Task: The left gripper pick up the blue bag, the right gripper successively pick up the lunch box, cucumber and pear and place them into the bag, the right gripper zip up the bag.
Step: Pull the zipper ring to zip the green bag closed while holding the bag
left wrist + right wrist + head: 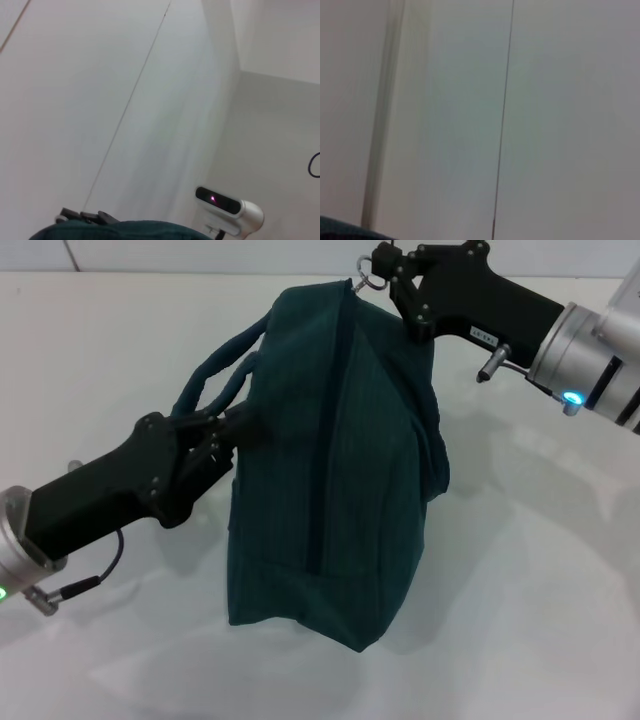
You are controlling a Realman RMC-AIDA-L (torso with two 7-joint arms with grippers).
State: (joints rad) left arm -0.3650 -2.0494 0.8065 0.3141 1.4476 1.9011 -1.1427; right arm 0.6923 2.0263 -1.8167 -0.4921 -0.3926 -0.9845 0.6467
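Blue bag [340, 470] hangs from left gripper [215, 445] jaws clamping its side; right gripper [385, 275] jaws pinch the zipper ring [366, 282] at its far end

Dark teal-blue bag [340, 470] with faint vertical stripes, silver ring pull [368, 282], both black grippers, left [215, 440] and right [395, 280], white counter [540, 600].

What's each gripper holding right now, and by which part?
Left gripper holds the blue bag by its side; right gripper pinches the ring zipper pull at the bag's top end.
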